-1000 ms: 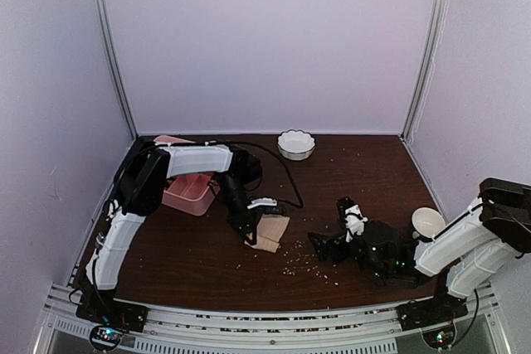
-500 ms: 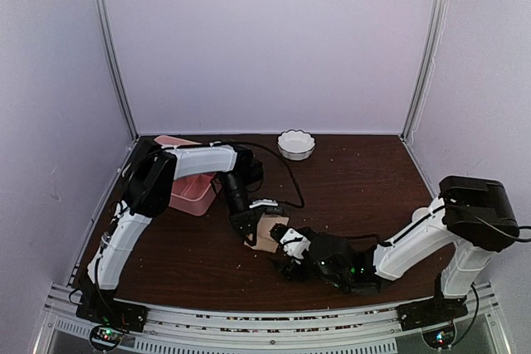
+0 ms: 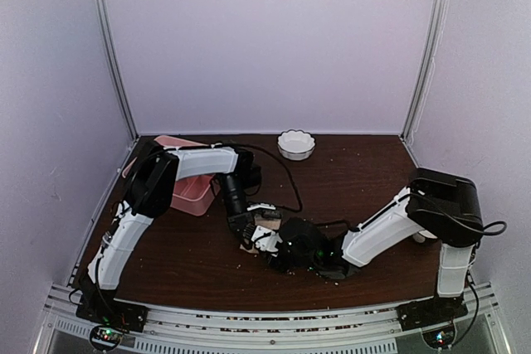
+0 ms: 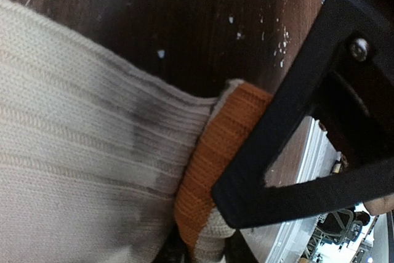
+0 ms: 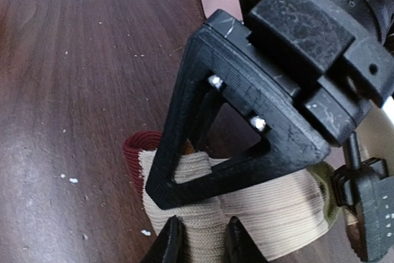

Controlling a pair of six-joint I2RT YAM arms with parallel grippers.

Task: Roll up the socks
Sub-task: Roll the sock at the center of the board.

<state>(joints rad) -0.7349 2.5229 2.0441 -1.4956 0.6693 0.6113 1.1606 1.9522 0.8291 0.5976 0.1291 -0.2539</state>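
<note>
Rolling step, judged about midway: socks [image 5: 271, 214] still mostly flat, one end being folded over, not yet a tight cylinder.

Location: toward the near edge of the bench, slightly left of its middle; well apart from pink tray [image 3: 189, 196] by the left edge and white bowl [image 3: 296, 145] at the far edge.

Left gripper [image 3: 247, 230]: clamped on the cuff end, with the orange-red band and pale ribbing pinched between its tips (a large part of one finger visible in its own wrist view).

Right gripper [image 5: 200, 244]: clamped on beige knit from the near side, fingers close together with fabric between. Red cuff edge just beside them, green stripe at the fabric's other end. Pressed close against the left gripper over the same fabric.

Handling advice:
- Anchor the cuff end with the left.
- Turn the fabric over itself with the right, in short bites.
- Keep tension even across both layers.
- Avoid finger-on-finger contact in such tight quarters.

Likely risks: slack knit slipping free, roll springing open on release.
</note>
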